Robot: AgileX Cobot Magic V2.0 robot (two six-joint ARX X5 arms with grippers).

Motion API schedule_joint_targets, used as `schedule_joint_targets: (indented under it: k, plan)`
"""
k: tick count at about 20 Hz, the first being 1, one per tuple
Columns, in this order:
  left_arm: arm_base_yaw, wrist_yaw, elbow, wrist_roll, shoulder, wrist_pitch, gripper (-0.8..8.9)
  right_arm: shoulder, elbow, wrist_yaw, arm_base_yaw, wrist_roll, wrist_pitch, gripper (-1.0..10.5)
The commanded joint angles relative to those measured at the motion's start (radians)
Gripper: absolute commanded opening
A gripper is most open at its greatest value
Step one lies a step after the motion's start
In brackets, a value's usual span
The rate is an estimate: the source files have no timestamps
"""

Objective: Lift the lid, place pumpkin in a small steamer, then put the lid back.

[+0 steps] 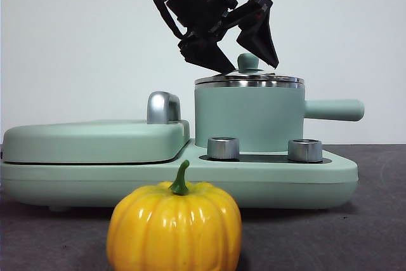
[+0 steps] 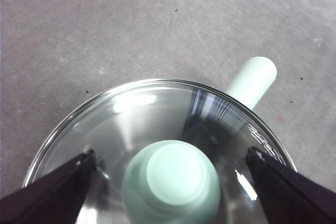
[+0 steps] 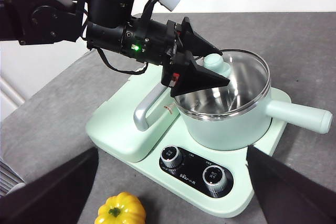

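Straddling knob: left pincer (image 1: 246, 61) (open) — lid (image 1: 248, 80) flat | steamer (image 1: 248, 117)

Two steel dials (image 1: 223, 148) front the mint-green pot on grey table (image 1: 374, 220).

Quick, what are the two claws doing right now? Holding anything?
Left gripper: open, fingers either side of the lid knob, nothing gripped yet.
Right gripper: open, holding nothing, waiting off to the side.

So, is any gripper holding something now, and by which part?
Nothing is held. The left gripper is open, its jaws on either side of the lid knob without touching. The right gripper is open, away from the steamer.
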Motion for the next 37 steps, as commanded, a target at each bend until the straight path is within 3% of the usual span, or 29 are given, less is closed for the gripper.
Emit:
schedule_joint_targets:
  k: [1,3,8,13,23,28,34,37]
  plan:
    - [-0.011,0.000,0.024,0.015,0.019,0.013,3.77,0.006,0.014,-0.003,0.003,0.007,0.006,4.5]
    - [-0.010,-0.010,0.024,0.024,0.019,0.011,3.41,0.006,0.014,-0.003,0.003,0.007,0.006,4.5]
    - [-0.011,-0.023,0.024,0.050,0.019,0.011,1.39,0.006,0.014,-0.003,0.003,0.026,0.006,4.5]
    - [-0.011,-0.023,0.024,0.050,0.019,0.012,0.53,0.006,0.014,-0.003,0.003,0.025,0.006,4.5]
    - [-0.010,-0.023,0.092,0.036,-0.031,-0.035,0.51,0.007,0.014,-0.003,0.003,0.026,0.006,4.5]
    - [0.008,-0.023,0.097,0.039,-0.144,-0.179,0.51,0.041,0.014,-0.061,0.010,0.055,-0.013,4.5]
    - [0.093,-0.023,0.097,0.043,-0.306,-0.334,0.51,0.195,0.014,-0.076,0.169,0.149,-0.008,4.5]
    - [0.159,-0.023,0.097,0.042,-0.382,-0.381,0.51,0.288,0.014,0.003,0.319,0.180,0.013,4.5]
